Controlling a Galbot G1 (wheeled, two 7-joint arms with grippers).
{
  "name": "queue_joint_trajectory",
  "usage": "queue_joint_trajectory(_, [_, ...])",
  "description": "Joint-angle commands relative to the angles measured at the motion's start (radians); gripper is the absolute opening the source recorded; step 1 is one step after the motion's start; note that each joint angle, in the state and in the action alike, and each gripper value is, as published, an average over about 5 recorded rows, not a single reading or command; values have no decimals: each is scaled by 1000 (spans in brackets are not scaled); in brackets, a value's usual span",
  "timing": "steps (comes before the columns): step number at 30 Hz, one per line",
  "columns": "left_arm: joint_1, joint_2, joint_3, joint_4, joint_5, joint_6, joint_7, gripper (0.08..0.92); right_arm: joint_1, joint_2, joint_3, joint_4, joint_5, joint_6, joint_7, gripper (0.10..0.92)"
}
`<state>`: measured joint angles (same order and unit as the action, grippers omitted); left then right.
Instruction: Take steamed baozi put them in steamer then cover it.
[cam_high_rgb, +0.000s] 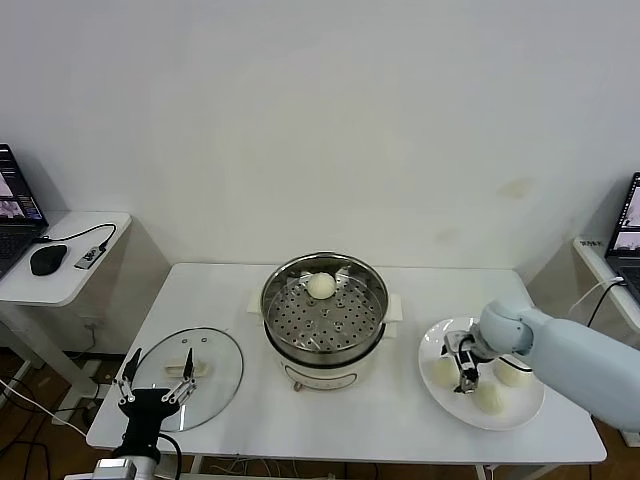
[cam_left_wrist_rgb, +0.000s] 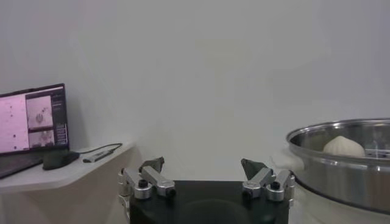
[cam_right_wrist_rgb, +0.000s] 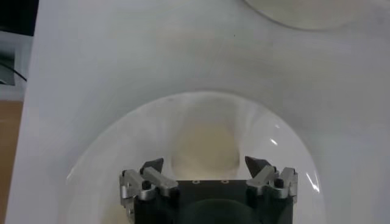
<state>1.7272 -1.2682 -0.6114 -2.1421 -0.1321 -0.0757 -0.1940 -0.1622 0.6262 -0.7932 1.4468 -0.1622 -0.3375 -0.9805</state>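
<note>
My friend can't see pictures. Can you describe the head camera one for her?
The right gripper is open over three buns on a white plate. One bun sits in the steel steamer; its glass lid lies beside it, near the idle left gripper.

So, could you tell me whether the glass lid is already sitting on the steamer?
No, the lid lies flat on the table, left of the open steamer.

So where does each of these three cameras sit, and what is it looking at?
Head view: high up, looking down on the table, steamer, cover and both arms.
Left wrist view: low by the table's edge, behind the open left pincer, facing the wall; it shares the steamer with the head view.
Right wrist view: above the plate, open right pincer straddling a baozi.
</note>
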Motion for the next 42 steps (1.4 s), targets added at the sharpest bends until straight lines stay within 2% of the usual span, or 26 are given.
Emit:
queue_joint_trajectory(1, [0,0,0,1,1,0,-1,823,-11,22,15,-20,-10,-2,4,735])
queue_joint_trajectory(5, [1,0,-1,0,1,0,-1,823,20,6,6,-7,0,-3,-5,658])
queue_joint_trajectory(9, [0,-1,0,0,1,0,-1,823,76,-29,-17,21,31,-5,-21,627])
queue_joint_trajectory(16, [-2,2,1,1,0,0,0,823,407,-110,-174,83,168,-13,-61,611])
queue_joint_trajectory(21, [-7,4,5,3,-2,1,-1,823,715,-96,-359,115,295,-40,-72,618])
queue_joint_trajectory(30, [-13,16,18,5,-7,1,0,823,983,124,-533,163,548,-171,-2,626])
queue_joint_trajectory(35, [-20,24,17,10,-12,2,0,823,956,296,-533,121,675,-252,69,633])
queue_joint_trajectory(42, [-27,18,10,22,-18,2,-1,823,823,521,-510,25,742,-348,150,636])
